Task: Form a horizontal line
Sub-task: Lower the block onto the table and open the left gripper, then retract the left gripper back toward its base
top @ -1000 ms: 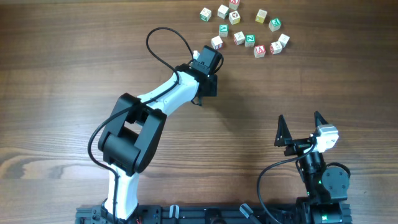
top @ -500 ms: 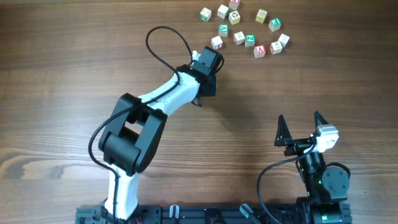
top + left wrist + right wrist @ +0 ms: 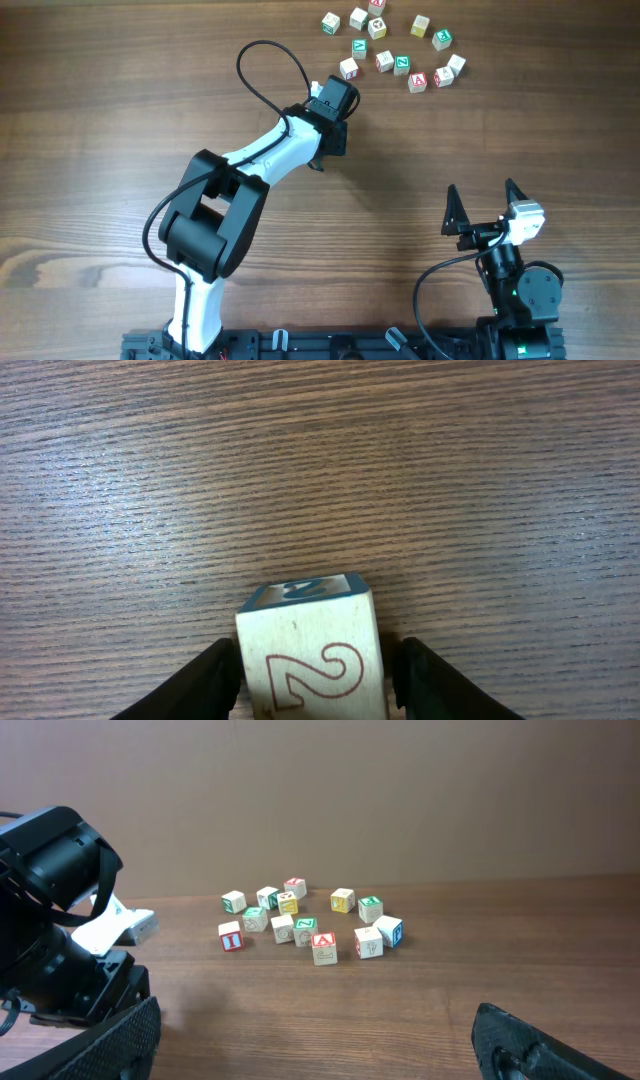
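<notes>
A pale wooden cube with a red-outlined "2" [image 3: 312, 650] sits between the left gripper's [image 3: 318, 685] fingers [image 3: 205, 690]; whether they clamp it cannot be told. The right gripper [image 3: 483, 208] stands wide, around the cube's 4 o'clock.

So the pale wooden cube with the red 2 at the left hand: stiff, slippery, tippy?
The pale wooden cube looks rigid; its flat sides should take a squeeze. Resting flat on the wooden table, it will probably slide, not roll. Small beside the black fingers, it is likely light and may twist if nudged off-centre.
</notes>
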`<state>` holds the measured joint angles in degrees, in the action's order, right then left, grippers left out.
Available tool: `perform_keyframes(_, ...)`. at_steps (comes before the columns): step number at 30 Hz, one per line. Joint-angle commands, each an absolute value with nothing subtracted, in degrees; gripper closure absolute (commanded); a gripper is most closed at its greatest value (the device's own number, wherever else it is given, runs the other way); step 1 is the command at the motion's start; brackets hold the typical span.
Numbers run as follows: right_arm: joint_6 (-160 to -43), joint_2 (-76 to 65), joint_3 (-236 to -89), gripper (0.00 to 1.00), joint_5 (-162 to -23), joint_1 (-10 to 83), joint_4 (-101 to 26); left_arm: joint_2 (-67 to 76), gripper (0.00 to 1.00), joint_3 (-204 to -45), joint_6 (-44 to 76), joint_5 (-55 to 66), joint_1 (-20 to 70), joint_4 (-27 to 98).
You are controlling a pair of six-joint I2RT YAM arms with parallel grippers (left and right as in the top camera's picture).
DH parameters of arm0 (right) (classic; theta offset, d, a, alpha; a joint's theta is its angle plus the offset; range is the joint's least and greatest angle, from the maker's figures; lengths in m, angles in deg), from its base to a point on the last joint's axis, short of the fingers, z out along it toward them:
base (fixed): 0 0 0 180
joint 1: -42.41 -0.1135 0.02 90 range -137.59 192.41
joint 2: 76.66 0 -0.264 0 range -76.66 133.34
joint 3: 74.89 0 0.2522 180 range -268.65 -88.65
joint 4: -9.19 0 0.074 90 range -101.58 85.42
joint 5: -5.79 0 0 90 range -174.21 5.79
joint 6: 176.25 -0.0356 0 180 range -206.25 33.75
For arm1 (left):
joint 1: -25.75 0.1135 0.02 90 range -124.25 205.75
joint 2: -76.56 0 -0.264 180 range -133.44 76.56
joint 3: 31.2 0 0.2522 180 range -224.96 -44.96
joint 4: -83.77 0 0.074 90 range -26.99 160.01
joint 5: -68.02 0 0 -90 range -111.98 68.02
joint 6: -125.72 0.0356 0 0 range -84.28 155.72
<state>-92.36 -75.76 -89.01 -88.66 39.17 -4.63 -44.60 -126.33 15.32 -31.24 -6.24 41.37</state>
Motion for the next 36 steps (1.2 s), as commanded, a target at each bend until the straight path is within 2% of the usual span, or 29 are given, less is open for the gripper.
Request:
perform_keyframes(1,-91.79,-75.73,-88.94,0.00,-88.13,38.93,-4.50,-45.06,0.46,-125.43,15.84,-32.11,-6.28,40.69)
perform_keyframes(4,-91.79,-75.73,-88.94,0.00,-88.13,38.93,-4.50,-42.94,0.44,-125.43,15.73,-31.63,-6.28,39.77)
perform_keyframes(7,-91.81,-75.73,-88.94,0.00,-88.13,38.93,-4.50,-39.56,0.37,-125.43,15.73,-30.75,-6.28,38.86)
perform_keyframes(12,-91.79,-75.73,-88.94,0.00,-88.13,38.93,-4.50,-29.61,0.19,-125.43,15.73,-30.36,-6.28,35.95)
perform_keyframes(15,-91.81,-75.73,-88.94,0.00,-88.13,38.93,-4.50,-24.23,0.01,-125.43,15.76,-30.38,-6.28,34.40)
perform_keyframes(28,-91.79,-75.73,-88.94,0.00,-88.13,38.93,-4.50,-6.60,0.00,-125.43,15.71,-30.67,-6.28,21.15)
perform_keyframes(36,-91.77,-75.73,-88.94,0.00,-88.13,38.93,-4.50,-2.44,0.00,-125.43,8.89,-40.31,-6.24,8.67)
